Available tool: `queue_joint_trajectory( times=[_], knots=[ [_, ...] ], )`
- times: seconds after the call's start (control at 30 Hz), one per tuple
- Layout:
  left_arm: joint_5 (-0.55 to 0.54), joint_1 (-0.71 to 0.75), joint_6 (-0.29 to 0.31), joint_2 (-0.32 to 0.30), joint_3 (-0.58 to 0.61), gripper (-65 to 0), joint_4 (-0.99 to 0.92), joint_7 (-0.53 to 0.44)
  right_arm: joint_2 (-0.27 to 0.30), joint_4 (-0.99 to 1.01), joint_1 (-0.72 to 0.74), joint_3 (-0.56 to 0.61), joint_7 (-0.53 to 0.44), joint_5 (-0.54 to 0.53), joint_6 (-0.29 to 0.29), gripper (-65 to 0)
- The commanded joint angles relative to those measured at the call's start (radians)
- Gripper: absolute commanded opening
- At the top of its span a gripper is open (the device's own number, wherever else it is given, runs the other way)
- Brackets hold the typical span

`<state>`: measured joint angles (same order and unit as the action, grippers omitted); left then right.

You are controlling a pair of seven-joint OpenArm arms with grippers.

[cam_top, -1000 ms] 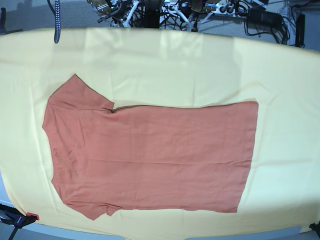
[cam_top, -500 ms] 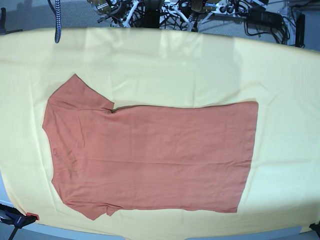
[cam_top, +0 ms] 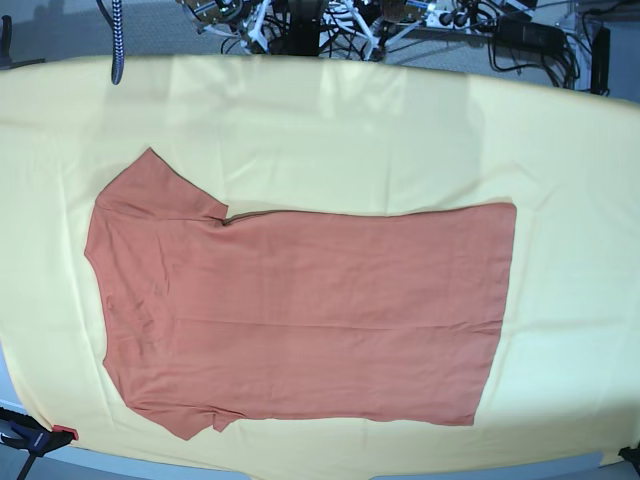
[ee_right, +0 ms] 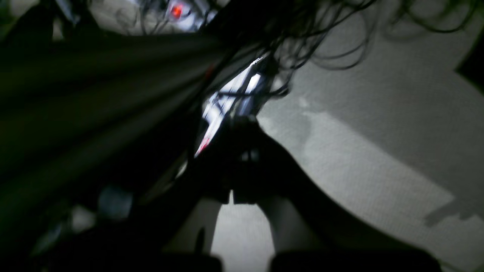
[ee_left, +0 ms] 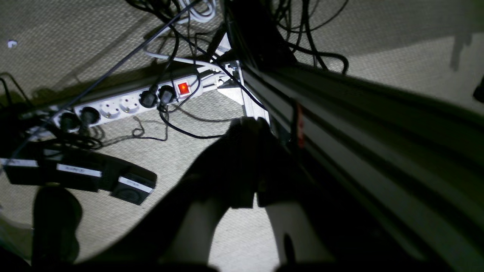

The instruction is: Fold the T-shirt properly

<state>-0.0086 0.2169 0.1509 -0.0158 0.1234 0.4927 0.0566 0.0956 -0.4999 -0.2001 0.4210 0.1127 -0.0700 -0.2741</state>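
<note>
1. Nothing has shifted on the table vs the earlier base frames: the T-shirt lies in the same spot, same outline, flat on the yellow cloth. Only the top edge of the frame differs a bit.
2. T-shirt sits mid-cloth, sleeves toward base view's left, hem toward its right; no fold made yet, so the task looks to be at the very start.
3. Left gripper and right gripper both pinched shut, holding nothing, hanging off the cloth over carpet and a power strip.
4. Both wrist views are dark; right one blurred. Neither shows the T-shirt. Neck tag not visible. Grippers are partly in base view, at its top edge.
</note>
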Motion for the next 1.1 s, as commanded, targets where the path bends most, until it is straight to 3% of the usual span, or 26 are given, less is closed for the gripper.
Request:
queue_joint_trajectory(
  times=[0.0, 0.13, 0.23, 0.33, 0.4, 0.5, 0.57, 0.67, 0.8, 0.97, 1.07],
  knots=[
    [0.001, 0.036, 0.006, -0.005, 0.006, -65.0, 0.026, 0.001, 0.020, -0.011, -0.028, 0.000, 0.002, 0.000, -0.030, -65.0],
    [0.000, 0.135, 0.006, -0.055, 0.082, -65.0, 0.115, 0.005, 0.066, -0.056, -0.117, 0.000, 0.002, 0.000, -0.139, -65.0],
    [0.001, 0.221, 0.006, -0.126, 0.171, -65.0, 0.204, 0.005, 0.105, -0.121, -0.198, 0.000, 0.001, -0.002, -0.183, -65.0],
    [0.001, 0.314, 0.006, -0.173, 0.234, -65.0, 0.321, 0.018, 0.148, -0.246, -0.302, 0.000, 0.006, -0.003, -0.187, -65.0],
    [0.001, 0.375, 0.006, -0.204, 0.264, -65.0, 0.423, 0.080, 0.178, -0.367, -0.380, 0.000, 0.034, -0.003, -0.187, -65.0],
    [0.001, 0.460, 0.005, -0.258, 0.283, -65.0, 0.599, 0.180, 0.227, -0.585, -0.500, 0.000, 0.137, -0.003, -0.187, -65.0],
    [0.001, 0.514, -0.026, -0.297, 0.282, -65.0, 0.724, 0.233, 0.257, -0.740, -0.577, -0.001, 0.220, -0.003, -0.179, -65.0],
    [0.012, 0.595, -0.116, -0.364, 0.282, -65.0, 0.908, 0.276, 0.299, -0.965, -0.693, -0.002, 0.317, -0.003, -0.091, -65.0],
    [0.124, 0.708, -0.192, -0.454, 0.281, -65.0, 1.146, 0.325, 0.360, -1.237, -0.838, -0.002, 0.384, 0.033, 0.043, -65.0],
    [0.254, 0.856, -0.275, -0.563, 0.281, -65.0, 1.415, 0.372, 0.393, -1.506, -1.019, -0.002, 0.444, 0.296, 0.221, -65.0],
    [0.322, 0.934, -0.295, -0.608, 0.281, -65.0, 1.569, 0.426, 0.398, -1.615, -1.103, -0.002, 0.459, 0.448, 0.317, -65.0]
  ],
)
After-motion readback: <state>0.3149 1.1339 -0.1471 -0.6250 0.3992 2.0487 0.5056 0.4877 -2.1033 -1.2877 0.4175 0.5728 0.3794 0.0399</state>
